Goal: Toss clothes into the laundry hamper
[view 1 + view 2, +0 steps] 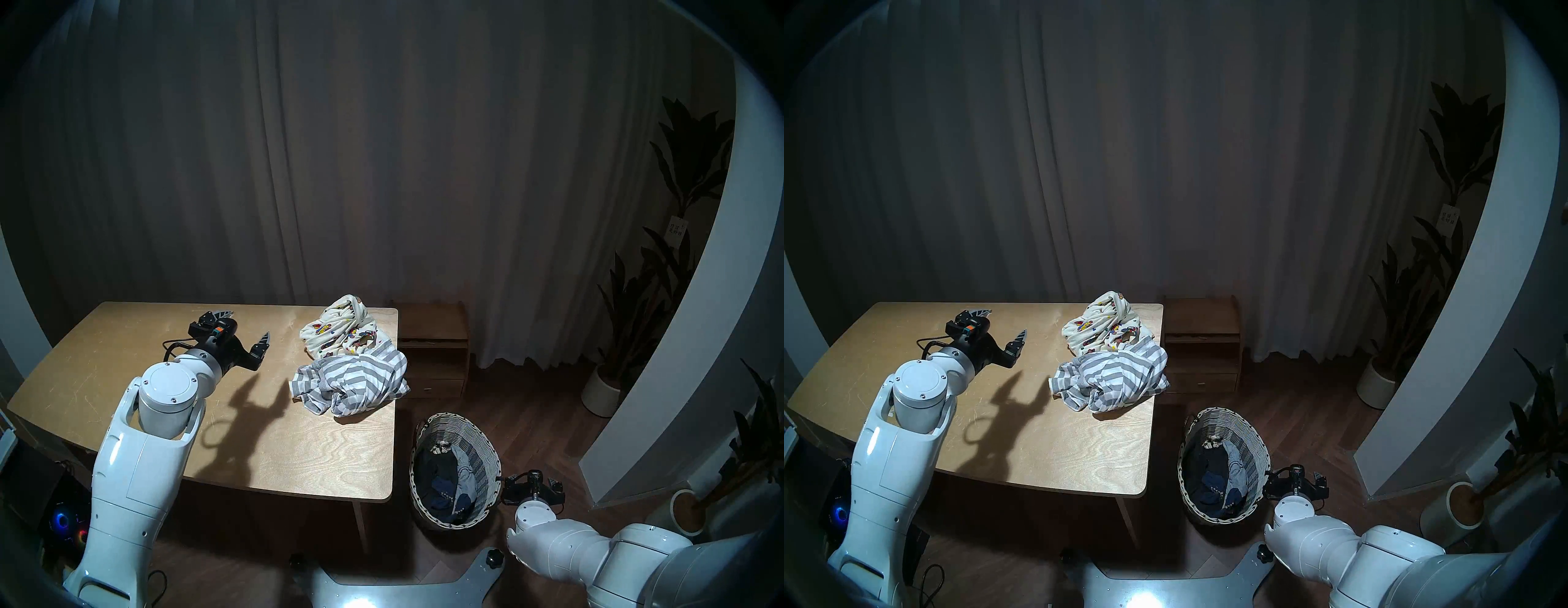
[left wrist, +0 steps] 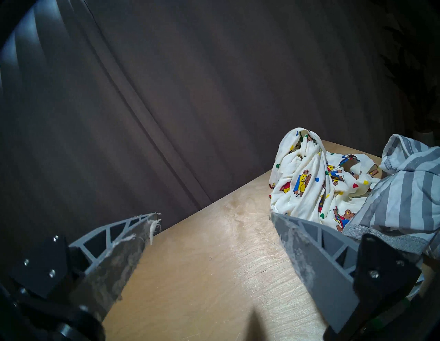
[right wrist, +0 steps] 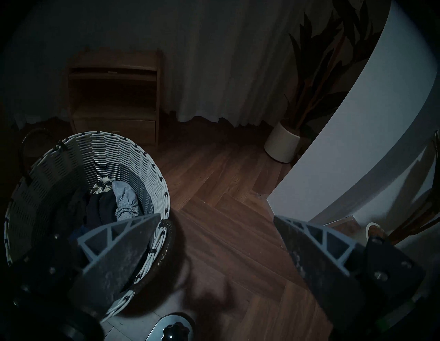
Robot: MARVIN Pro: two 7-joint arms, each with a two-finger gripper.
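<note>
Your left gripper (image 1: 248, 329) hovered over table (image 1: 127, 339), jaws spread wide, empty, aimed toward clothes. Cream bear-print garment (image 1: 339, 329) lay crumpled near table's far right corner; striped garment (image 1: 352, 382) touched it on near side, long axis running across table. Laundry hamper (image 1: 488, 450) stood on floor right of table, oval running near-to-far, dark clothing (image 1: 441, 479) inside. Your right gripper (image 1: 541, 488) sat just beside hamper, jaws apart, empty.

— Where do I see the clothes?
— I see the cream bear-print garment (image 1: 339, 327) crumpled at the table's far right corner, the grey-and-white striped garment (image 1: 352, 382) touching it in front. The dark navy garment (image 1: 441, 479) lies inside the upright woven laundry hamper (image 1: 488, 450) on the floor.
</note>
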